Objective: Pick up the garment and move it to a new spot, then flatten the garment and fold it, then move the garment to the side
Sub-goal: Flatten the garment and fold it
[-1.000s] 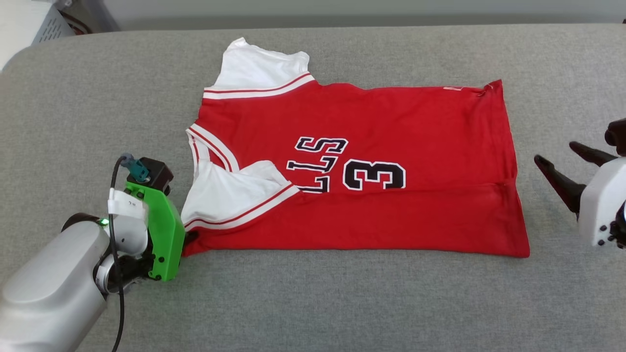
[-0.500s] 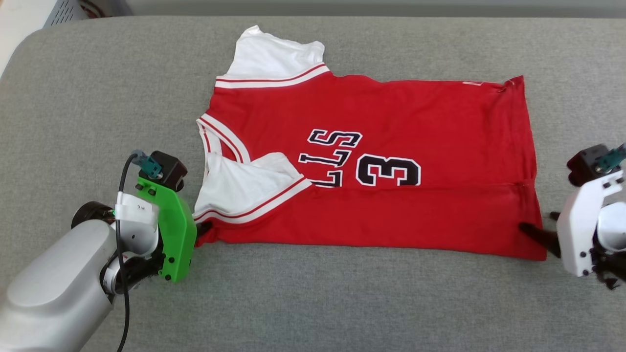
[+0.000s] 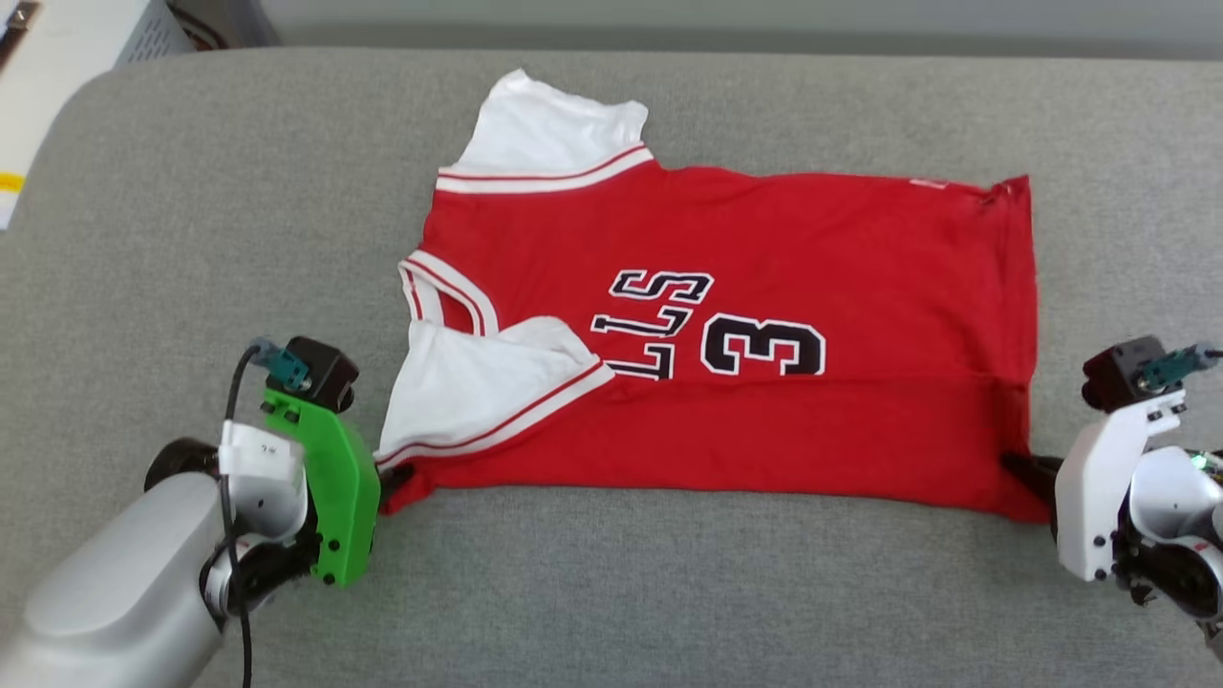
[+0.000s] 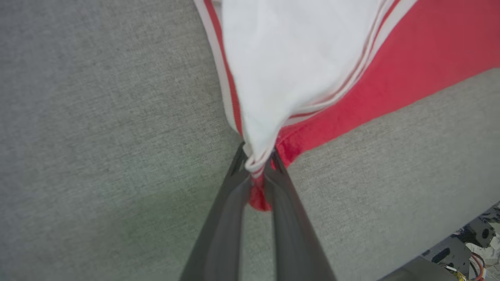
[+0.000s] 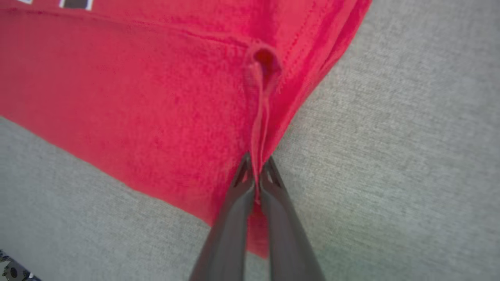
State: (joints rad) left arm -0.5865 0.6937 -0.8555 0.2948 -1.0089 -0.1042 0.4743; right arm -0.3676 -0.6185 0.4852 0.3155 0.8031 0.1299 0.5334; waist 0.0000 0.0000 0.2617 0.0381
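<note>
Left gripper (image 4: 258, 157) pinched the garment (image 3: 764, 229) at its near sleeve-end corner; right gripper (image 5: 258, 164) pinched the near hem corner. Rest lay flat on the grey padded surface (image 3: 611, 592).

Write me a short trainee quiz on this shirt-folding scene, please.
1. True or false: the left hand is open and clear of the garment.
2. Which digit is printed on the garment? A) 3 B) 7 C) 5
3. Fill in: the right hand is shut on a corner of the garment's ___ end.
Key: 1 false, it is shut on the sleeve-end corner; 2 A; 3 hem.
</note>
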